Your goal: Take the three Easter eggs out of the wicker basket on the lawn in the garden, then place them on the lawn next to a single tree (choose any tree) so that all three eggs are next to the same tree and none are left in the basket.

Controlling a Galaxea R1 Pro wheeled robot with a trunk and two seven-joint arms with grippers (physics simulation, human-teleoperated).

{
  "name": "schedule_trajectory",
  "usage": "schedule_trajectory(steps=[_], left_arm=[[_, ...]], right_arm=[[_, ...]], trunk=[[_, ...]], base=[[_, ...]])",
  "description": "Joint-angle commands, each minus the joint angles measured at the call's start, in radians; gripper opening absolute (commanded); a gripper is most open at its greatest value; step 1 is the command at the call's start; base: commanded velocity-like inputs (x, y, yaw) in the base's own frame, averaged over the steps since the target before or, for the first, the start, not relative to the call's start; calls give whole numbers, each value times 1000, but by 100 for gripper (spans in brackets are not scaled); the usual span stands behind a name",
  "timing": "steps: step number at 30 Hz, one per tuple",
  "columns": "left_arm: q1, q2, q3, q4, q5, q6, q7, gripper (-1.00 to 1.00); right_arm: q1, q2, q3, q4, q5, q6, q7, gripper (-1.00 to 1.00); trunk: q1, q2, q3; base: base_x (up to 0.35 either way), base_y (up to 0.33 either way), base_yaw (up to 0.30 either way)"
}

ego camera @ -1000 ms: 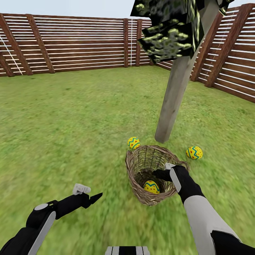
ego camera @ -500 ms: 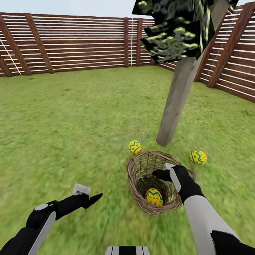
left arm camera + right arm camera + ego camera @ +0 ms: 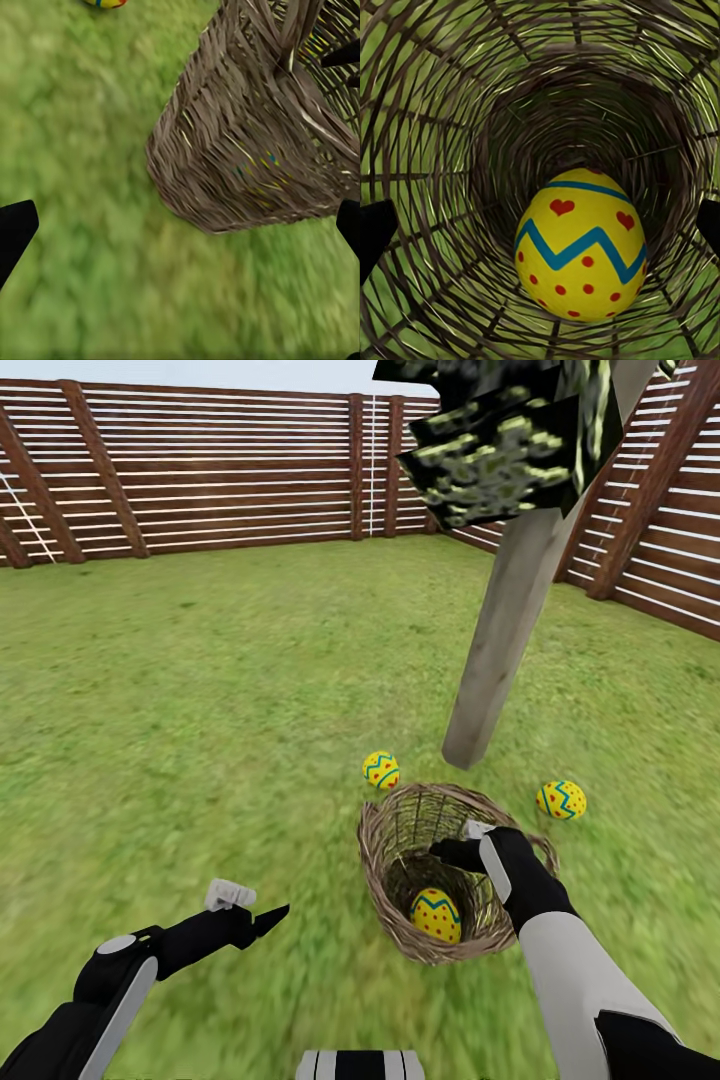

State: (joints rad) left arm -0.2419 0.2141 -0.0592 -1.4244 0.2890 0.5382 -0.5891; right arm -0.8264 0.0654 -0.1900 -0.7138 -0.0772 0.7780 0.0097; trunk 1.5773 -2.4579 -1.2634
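Note:
The wicker basket (image 3: 385, 860) lies tipped on the lawn (image 3: 200, 710) just in front of the tree (image 3: 498, 650). One Easter egg (image 3: 436, 915) rests inside it, yellow with a blue zigzag and red hearts and dots (image 3: 581, 247). A second egg (image 3: 380, 769) lies on the grass behind the basket, and a third (image 3: 561, 800) to the right, both near the trunk. My right gripper (image 3: 452, 853) is at the basket's mouth, open (image 3: 540, 225), pointing at the egg inside. My left gripper (image 3: 270, 920) hovers open (image 3: 180, 229) over grass, left of the basket (image 3: 255, 150).
A brown slat fence (image 3: 200, 470) rings the grass at the back and along the right side. The tree's dark mottled foliage (image 3: 500, 440) hangs overhead. Open grass stretches to the left and far side of the basket.
The whole view has shifted slightly, so the camera moved. Both arms hold the same places in the picture. The basket and its egg now sit a little lower against my right gripper.

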Motion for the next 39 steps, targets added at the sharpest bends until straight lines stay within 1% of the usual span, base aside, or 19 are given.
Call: schedule_trajectory(steps=[1, 6, 12, 25, 29, 34, 39], left_arm=[[0, 1, -1, -1, 9, 8, 2, 100], [0, 1, -2, -1, 9, 8, 2, 100], [0, 1, -2, -1, 9, 8, 2, 100], [0, 1, 2, -1, 10, 8, 2, 100], [0, 1, 2, -1, 10, 8, 3, 100], [0, 1, 2, -1, 10, 8, 3, 100], [0, 1, 3, -1, 11, 8, 3, 100]], right_arm=[[0, 1, -5, -1, -3, 4, 1, 100], [0, 1, -5, -1, -3, 4, 1, 100], [0, 1, -5, -1, -3, 4, 1, 100], [0, 0, -11, -1, -7, 3, 3, 100], [0, -9, -16, -1, -12, 3, 4, 100], [0, -10, -18, 0, -15, 3, 4, 100], [0, -10, -40, 2, -15, 3, 4, 100]], trunk=[[0, 0, -2], [0, 0, -10], [0, 0, -20], [0, 0, -40], [0, 0, -46], [0, 0, -53], [0, 0, -59]], base=[[0, 0, 0], [21, 0, 0], [179, 0, 0], [11, 0, 0], [0, 0, 0], [0, 0, 0], [0, 0, 0]])
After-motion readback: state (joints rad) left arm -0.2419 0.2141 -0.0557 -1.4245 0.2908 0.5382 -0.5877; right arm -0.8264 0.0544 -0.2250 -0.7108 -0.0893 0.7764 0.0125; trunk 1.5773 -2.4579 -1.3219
